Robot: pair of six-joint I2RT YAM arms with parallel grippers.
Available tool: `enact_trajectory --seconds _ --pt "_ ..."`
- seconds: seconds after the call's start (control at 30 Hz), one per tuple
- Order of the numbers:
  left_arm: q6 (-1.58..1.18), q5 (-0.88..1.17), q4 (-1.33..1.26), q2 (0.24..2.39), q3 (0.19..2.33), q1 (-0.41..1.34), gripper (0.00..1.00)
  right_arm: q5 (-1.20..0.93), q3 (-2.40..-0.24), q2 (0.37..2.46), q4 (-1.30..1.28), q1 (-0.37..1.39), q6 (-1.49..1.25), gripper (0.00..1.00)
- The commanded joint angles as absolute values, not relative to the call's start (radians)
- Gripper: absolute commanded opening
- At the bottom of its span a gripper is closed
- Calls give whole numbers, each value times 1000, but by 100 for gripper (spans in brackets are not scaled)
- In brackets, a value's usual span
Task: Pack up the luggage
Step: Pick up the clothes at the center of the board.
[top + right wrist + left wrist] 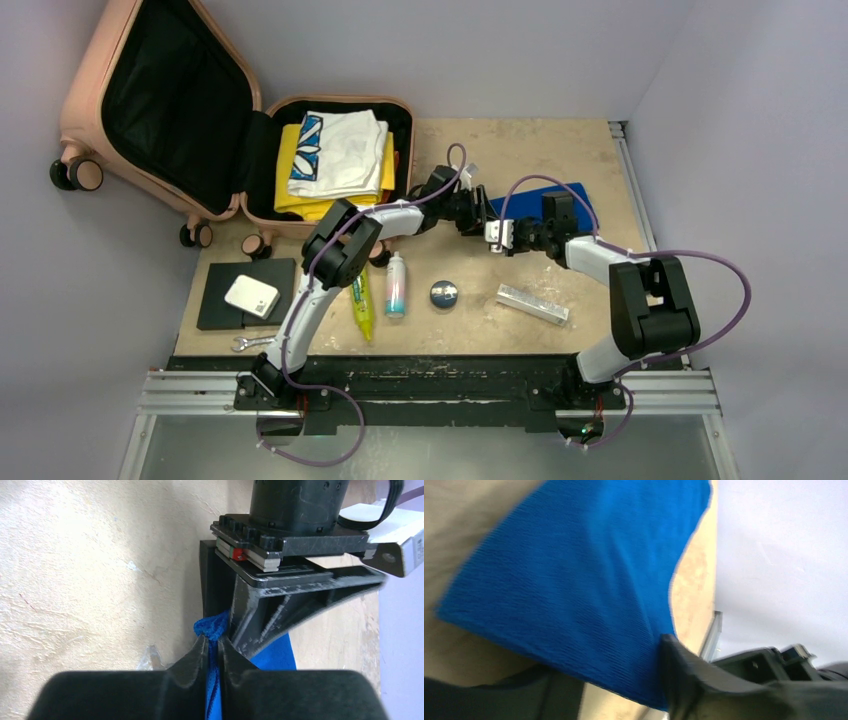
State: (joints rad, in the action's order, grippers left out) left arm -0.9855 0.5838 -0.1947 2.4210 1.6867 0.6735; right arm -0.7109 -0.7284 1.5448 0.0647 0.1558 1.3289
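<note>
Nearest the overhead camera, a black base bar on a silver aluminium rail carries both arms at the near edge of the pale wooden table.

At the far left, the large salmon-pink hard-shell luggage lies open. Its black-lined lid is tilted back past the table's left edge. Its other half sits on the far left corner of the table and holds a folded yellow garment, with a white cloth bearing a blue pattern on top.

In front of the luggage lies a flat black square pad with a small white rounded box resting on it. A silver wrench lies just beside the pad's near edge. To the right come a yellow-green tube, a white bottle fading to teal, a round dark tin and a flat silver bar, all lying apart from one another.

Beyond these things, towards the right, the two grippers meet at the left end of a bright blue ribbed cloth. The left gripper has its jaws apart, with the cloth's edge lying between them. The right gripper has its jaws pinched tight on a bunched fold of the same blue cloth. The cloth lies well apart from the luggage.
</note>
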Motion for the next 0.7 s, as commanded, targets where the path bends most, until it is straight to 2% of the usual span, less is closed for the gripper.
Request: enact_trajectory --seconds 0.0,0.13,0.17,0.3,0.4,0.67 --pt "-908 530 -31 2443 1636 675 40 -709 -751 1539 42 155 1372 16" --pt "-888 538 -26 2440 1649 675 5 -710 -773 1518 -9 156 1381 45" --pt "-880 537 -18 2440 1655 675 0 -712 -783 1509 -40 156 1383 52" --pt "-811 519 52 2427 1702 673 0 -728 -835 1462 -172 155 1359 69" --pt "-718 477 131 2406 1766 665 0 -685 -848 1397 -183 152 1256 75" --pt "-381 273 490 2380 2023 625 0 -527 -867 1218 -164 150 961 77"
